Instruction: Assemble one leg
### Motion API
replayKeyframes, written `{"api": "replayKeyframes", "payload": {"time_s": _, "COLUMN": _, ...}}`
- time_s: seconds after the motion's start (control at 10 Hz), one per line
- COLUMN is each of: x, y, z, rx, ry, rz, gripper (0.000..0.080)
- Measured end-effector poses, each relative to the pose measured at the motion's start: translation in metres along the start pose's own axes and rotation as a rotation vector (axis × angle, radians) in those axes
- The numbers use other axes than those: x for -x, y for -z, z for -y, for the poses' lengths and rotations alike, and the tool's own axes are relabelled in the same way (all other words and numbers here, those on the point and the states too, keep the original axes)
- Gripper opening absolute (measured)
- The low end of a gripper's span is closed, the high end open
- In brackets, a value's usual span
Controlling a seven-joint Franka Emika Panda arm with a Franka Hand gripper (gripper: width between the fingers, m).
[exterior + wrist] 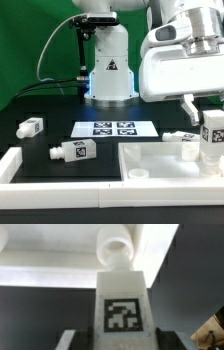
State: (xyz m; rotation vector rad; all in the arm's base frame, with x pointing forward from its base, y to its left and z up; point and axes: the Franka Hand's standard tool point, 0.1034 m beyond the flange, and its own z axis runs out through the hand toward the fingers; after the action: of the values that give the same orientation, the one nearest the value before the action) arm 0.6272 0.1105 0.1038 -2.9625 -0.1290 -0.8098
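Right now the jaws are clamped on one leg (213,133), holding it upright over the white tabletop (150,165) at its edge on the exterior view's right. In the wrist view, the leg's narrow end meets a round socket (118,249) on the tabletop; I cannot tell whether they touch. A second leg (75,150) lies on the bench (45,140) just beside the tabletop.

The exterior view sat low at the front of the desk (50,112), facing the robot base (110,70) from fairly near. The wrist view looked along the leg (122,308) from very close, maybe downward. Both views showed that leg (213,133).
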Motion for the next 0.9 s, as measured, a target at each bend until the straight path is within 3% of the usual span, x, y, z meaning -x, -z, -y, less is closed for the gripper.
{"api": "replayKeyframes", "payload": {"time_s": 0.6, "x": 0.013, "y": -0.013, "z": -0.004, "rx": 0.007, "ry": 0.004, "rz": 0.010, "gripper": 0.0287}}
{"api": "replayKeyframes", "payload": {"time_s": 0.9, "x": 0.012, "y": -0.015, "z": -0.004, "rx": 0.012, "ry": 0.006, "rz": -0.021, "gripper": 0.0287}}
